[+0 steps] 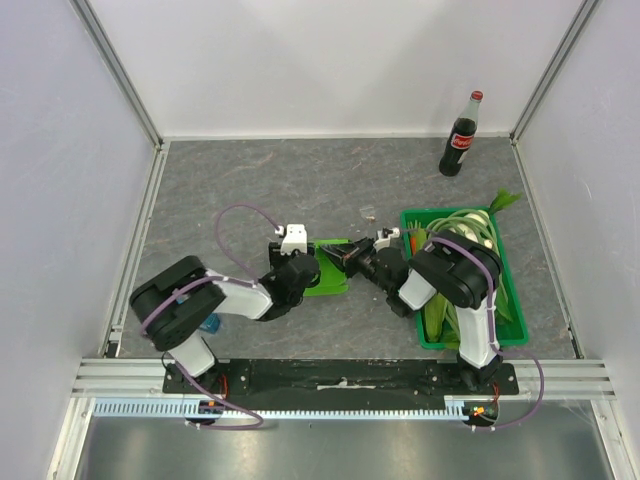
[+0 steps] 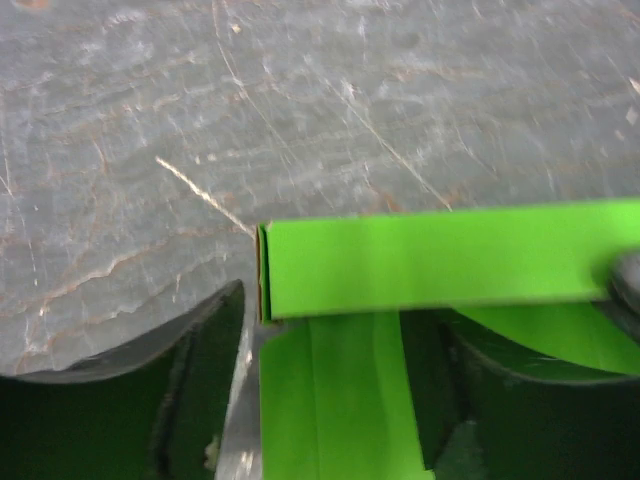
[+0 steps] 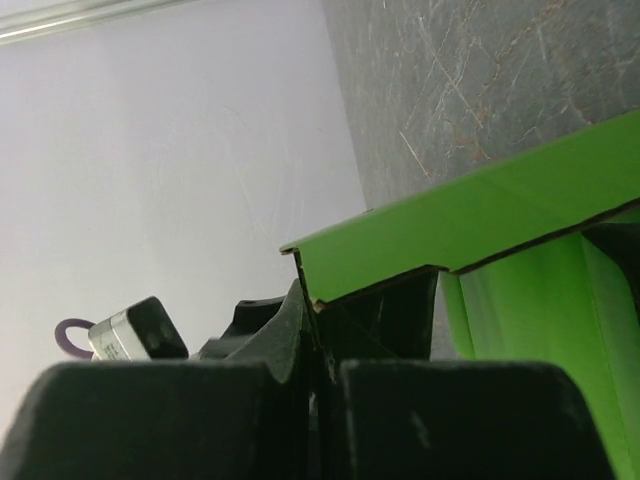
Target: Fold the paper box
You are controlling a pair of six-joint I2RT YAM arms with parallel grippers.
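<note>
The box [image 1: 333, 283] lies on the counter [image 1: 250, 180], left of the crate [image 1: 440, 212], between both arms. The right fingers [image 3: 150, 420] are clenched on its raised flap; the left fingers [image 2: 190, 400] stand released, spread either side of another strip

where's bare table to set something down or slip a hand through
Bare: the far-left table, from the left wall to the cola bottle, behind the paper box. Crowded: the centre, where the left gripper and right gripper meet at the box, and the right, filled by the vegetable crate.
</note>
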